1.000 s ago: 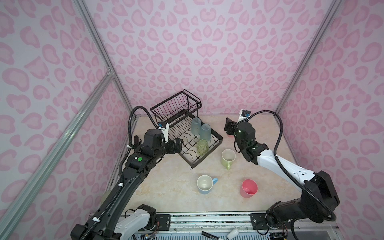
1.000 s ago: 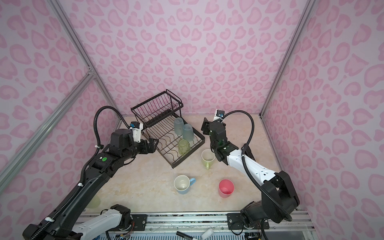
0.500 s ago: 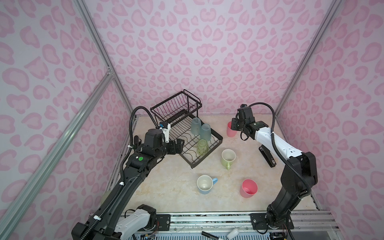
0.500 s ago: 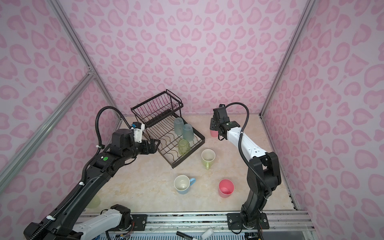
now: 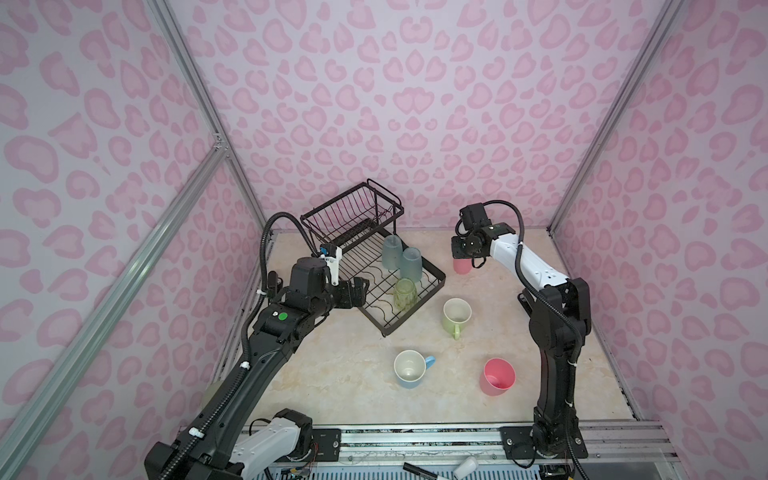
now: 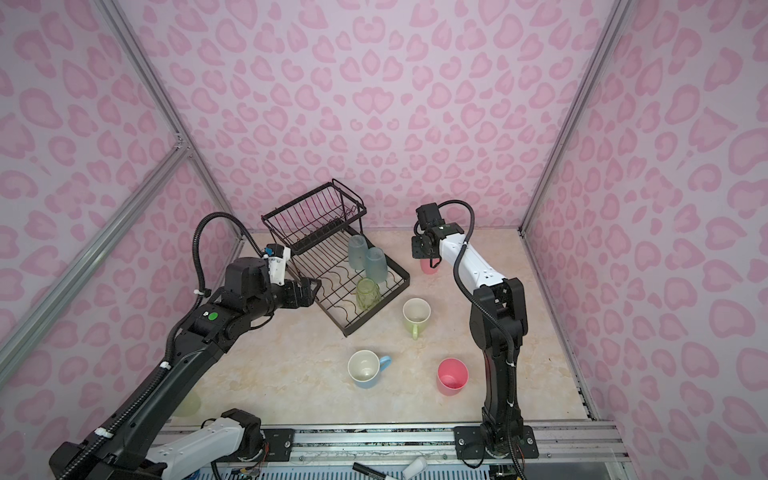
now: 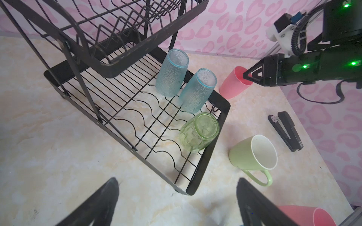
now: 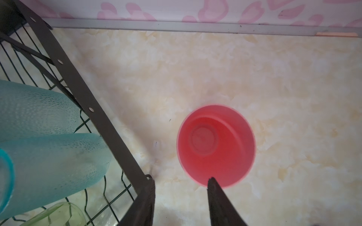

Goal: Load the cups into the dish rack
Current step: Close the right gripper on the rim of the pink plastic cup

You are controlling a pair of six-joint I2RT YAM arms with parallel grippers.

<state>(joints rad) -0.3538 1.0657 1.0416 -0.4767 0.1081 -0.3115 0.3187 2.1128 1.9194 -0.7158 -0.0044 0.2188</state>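
Tool (image 8: pixel 180 180) at right, part-open, above pink cup (image 8: pixel 215 144)

Pale green cup (image 6: pixel 189 405) half hidden behind left arm (image 6: pixel 145 390) — pink cup (image 7: pixel 309 215) cut by edge.

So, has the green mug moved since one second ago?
No. The green mug stands upright in the same spot as before, just right of the long front edge of the black rack, not touching it.
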